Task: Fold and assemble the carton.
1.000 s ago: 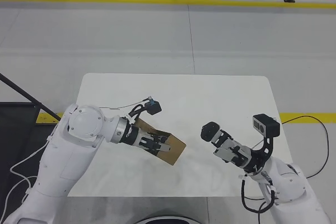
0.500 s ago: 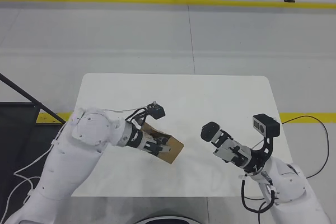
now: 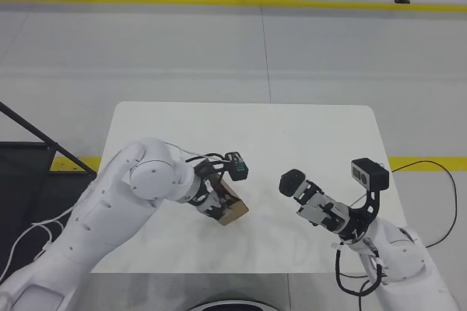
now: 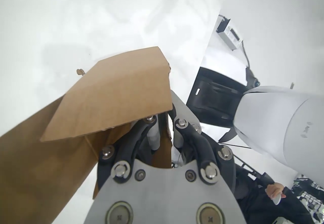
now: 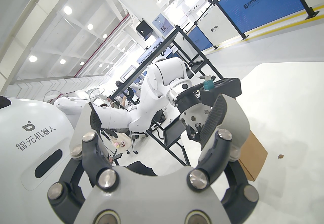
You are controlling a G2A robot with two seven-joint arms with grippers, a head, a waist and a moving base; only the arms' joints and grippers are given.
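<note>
A brown cardboard carton (image 3: 233, 210) is held tilted just above the middle of the white table (image 3: 319, 132). My left gripper (image 3: 216, 204) is shut on one of its walls. In the left wrist view the fingers (image 4: 149, 133) pinch a cardboard panel, and a flap (image 4: 108, 93) folds over them and hides the tips. My right gripper (image 3: 292, 184) hangs open and empty a short way to the right of the carton, turned toward it. From the right wrist view, its two pads (image 5: 217, 113) stand wide apart, and the carton's edge (image 5: 253, 156) shows behind one.
A small brown scrap (image 5: 280, 156) lies on the table near the carton. Bare tabletop stretches across the far half and the right side. A black pole (image 3: 23, 124) and a black mat (image 3: 15, 179) sit off the table's left edge.
The left arm has swung its wrist round, turning the carton so it looks shorter and steeper from above and shifting its outer end slightly left. The right arm has kept still.
</note>
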